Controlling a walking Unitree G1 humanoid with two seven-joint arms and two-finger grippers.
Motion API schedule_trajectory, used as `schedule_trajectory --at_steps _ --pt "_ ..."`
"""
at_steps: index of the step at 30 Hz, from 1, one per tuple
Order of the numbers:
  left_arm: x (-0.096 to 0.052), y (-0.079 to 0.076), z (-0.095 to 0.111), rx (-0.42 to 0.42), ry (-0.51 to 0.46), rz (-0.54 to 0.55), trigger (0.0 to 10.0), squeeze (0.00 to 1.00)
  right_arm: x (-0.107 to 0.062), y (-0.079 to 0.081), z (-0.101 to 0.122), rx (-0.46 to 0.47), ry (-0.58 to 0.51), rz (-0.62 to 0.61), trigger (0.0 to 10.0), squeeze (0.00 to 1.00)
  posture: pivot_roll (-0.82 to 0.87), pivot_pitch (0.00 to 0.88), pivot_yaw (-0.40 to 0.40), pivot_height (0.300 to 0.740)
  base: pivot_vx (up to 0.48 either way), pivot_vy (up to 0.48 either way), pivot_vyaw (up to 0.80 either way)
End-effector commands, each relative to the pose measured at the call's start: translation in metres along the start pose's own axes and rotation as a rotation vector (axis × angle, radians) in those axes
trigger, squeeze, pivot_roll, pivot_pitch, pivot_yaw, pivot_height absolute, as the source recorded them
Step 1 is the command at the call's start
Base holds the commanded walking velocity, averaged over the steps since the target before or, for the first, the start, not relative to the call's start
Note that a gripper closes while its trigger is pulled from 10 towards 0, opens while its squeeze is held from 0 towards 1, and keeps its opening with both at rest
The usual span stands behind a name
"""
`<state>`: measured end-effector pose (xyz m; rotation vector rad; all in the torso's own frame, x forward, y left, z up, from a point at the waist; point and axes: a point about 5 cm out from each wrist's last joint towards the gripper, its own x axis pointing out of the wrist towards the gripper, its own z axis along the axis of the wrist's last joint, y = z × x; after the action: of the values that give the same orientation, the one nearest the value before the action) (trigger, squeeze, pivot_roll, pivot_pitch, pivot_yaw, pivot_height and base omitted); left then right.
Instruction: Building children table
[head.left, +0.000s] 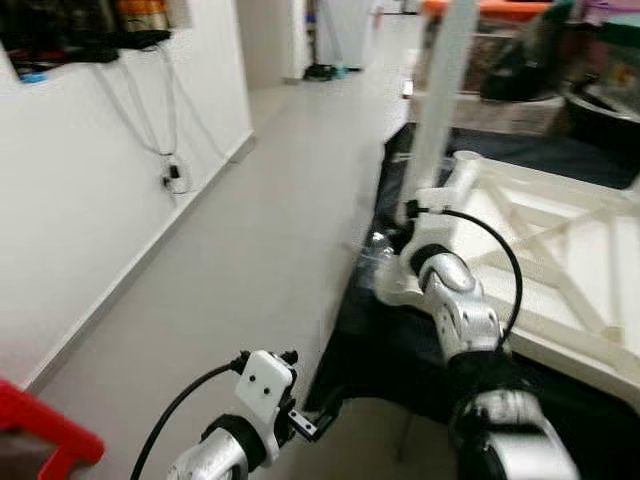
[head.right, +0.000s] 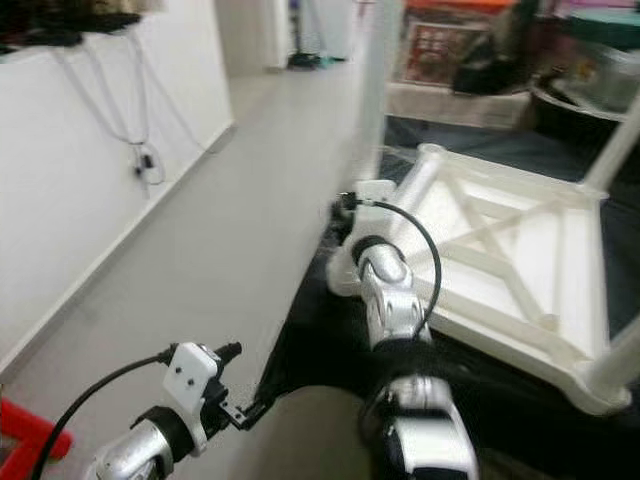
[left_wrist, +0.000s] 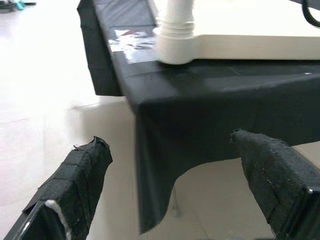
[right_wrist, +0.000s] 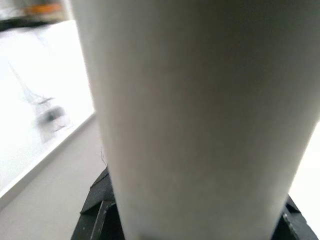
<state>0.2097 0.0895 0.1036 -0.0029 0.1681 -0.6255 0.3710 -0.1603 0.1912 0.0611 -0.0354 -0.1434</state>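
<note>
Children's table top (head.left: 560, 260) is lying upside down, ribbed underside up, on a low surface draped in black cloth (left_wrist: 210, 100). It is sitting at the cloth's near-left corner, next to the open grey floor (head.left: 250, 230).

One white leg (head.left: 440, 100) is standing upright in the corner socket (left_wrist: 174, 42) nearest the hallway. In the right eye view another leg (head.right: 612, 150) is rising at the far right corner, and a third (head.right: 620, 365) at the near right corner.

Right gripper (head.left: 412, 222) is sitting at the base of the upright leg, right arm reaching forward over the cloth edge. In the right wrist view the leg (right_wrist: 200, 115) is running up between the black fingers (right_wrist: 95, 220), which are showing on both sides of it, so the jaws are closing around the leg (contact looks tight, though the pads themselves are mostly hidden).

Left gripper (left_wrist: 175, 165) is hanging low beside the cloth's corner, above the floor, well clear of the table top. Its fingers (left_wrist: 80, 175) are spreading wide, holding nothing.

Some clear plastic wrap (left_wrist: 131, 39) is lying on the cloth just beside the socket. White wall (head.left: 90, 200) with dangling cables (head.left: 165, 130) is running along the left; something red (head.left: 45, 435) is showing at the lower left edge (cannot tell what it is).
</note>
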Motion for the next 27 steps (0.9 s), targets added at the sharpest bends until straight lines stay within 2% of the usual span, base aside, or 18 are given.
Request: schedule_trajectory --at_steps 1,2,3,5,6,7,8,11,12,15,17,18,20,21,24,26,27 --pt "0.0 0.0 0.001 -0.008 0.003 -0.011 10.0 0.0 -0.009 -0.021 -0.012 0.083 0.066 -0.199 0.0 0.0 0.11 0.097 -0.023 0.74 0.0 0.0 0.0" --pt "0.0 0.0 0.001 -0.007 0.003 -0.01 10.0 0.0 -0.015 -0.013 -0.015 0.127 0.07 -0.238 0.0 0.0 0.11 0.099 -0.022 0.74 0.0 0.0 0.0" --pt "0.0 0.0 0.001 -0.007 0.003 -0.01 10.0 0.0 -0.015 -0.013 -0.015 0.127 0.07 -0.238 0.0 0.0 0.11 0.099 -0.022 0.74 0.0 0.0 0.0" --pt "0.0 0.0 0.001 -0.006 0.004 -0.009 10.0 0.0 -0.021 0.002 -0.019 0.186 0.09 -0.277 0.0 0.0 0.12 0.099 -0.025 0.74 0.0 0.0 0.0" --pt "0.0 0.0 0.001 -0.006 0.004 -0.009 10.0 0.0 -0.021 0.002 -0.019 0.186 0.09 -0.277 0.0 0.0 0.12 0.099 -0.025 0.74 0.0 0.0 0.0" --pt "0.0 0.0 0.001 -0.006 0.005 -0.008 10.0 0.0 -0.022 0.01 -0.019 0.199 0.085 -0.272 0.0 0.0 0.12 0.101 -0.023 0.74 0.0 0.0 0.0" --pt "0.001 0.0 0.001 -0.007 0.006 -0.008 10.0 0.0 -0.021 0.022 -0.017 0.217 0.057 -0.223 7.0 0.0 0.12 0.102 -0.024 0.74 0.0 0.0 0.0" --pt "0.001 0.0 0.001 -0.007 0.007 -0.008 10.0 0.0 -0.021 0.027 -0.016 0.226 0.042 -0.191 7.0 0.0 0.12 0.103 -0.024 0.74 0.0 0.0 0.0" --pt "0.001 0.0 0.001 -0.008 0.008 -0.008 10.0 0.0 -0.02 0.03 -0.016 0.226 0.02 -0.115 10.0 1.0 0.11 0.102 -0.021 0.74 0.0 0.0 0.0" --pt "0.002 0.001 0.001 -0.011 0.01 -0.01 10.0 0.0 -0.021 0.033 -0.014 0.238 -0.021 0.005 10.0 1.0 0.11 0.1 -0.018 0.74 0.0 0.0 0.0" --pt "0.002 0.001 0.001 -0.012 0.01 -0.011 10.0 0.0 -0.021 0.029 -0.012 0.219 -0.042 0.011 10.0 1.0 0.11 0.1 -0.017 0.74 0.0 0.0 0.0" --pt "0.002 0.001 0.0 -0.012 0.012 -0.012 10.0 0.0 -0.019 0.026 -0.011 0.226 -0.061 0.068 10.0 0.0 0.1 0.099 -0.018 0.74 0.0 0.0 0.0" --pt "0.004 0.001 0.0 -0.014 0.014 -0.014 10.0 0.0 -0.015 0.008 -0.005 0.212 -0.108 0.142 10.0 0.0 0.1 0.097 -0.018 0.74 0.0 0.0 0.0" --pt "0.004 0.001 0.0 -0.014 0.014 -0.015 10.0 0.0 -0.015 0.008 -0.005 0.212 -0.109 0.141 10.0 0.0 0.1 0.097 -0.018 0.74 0.0 0.0 0.0" --pt "0.005 0.002 -0.001 -0.014 0.014 -0.014 10.0 0.0 -0.01 0.003 0.001 0.258 -0.1 0.547 10.0 0.0 0.1 0.09 -0.014 0.74 0.0 0.0 0.0" --pt "0.005 0.002 -0.001 -0.014 0.014 -0.014 10.0 0.0 -0.01 0.003 0.001 0.262 -0.095 0.559 10.0 0.0 0.1 0.09 -0.014 0.74 0.0 0.0 0.0" --pt "0.005 0.003 -0.001 -0.016 0.014 -0.014 10.0 0.0 -0.01 0.001 0.003 0.271 -0.085 0.63 10.0 0.0 0.1 0.089 -0.011 0.74 0.0 0.0 0.0"
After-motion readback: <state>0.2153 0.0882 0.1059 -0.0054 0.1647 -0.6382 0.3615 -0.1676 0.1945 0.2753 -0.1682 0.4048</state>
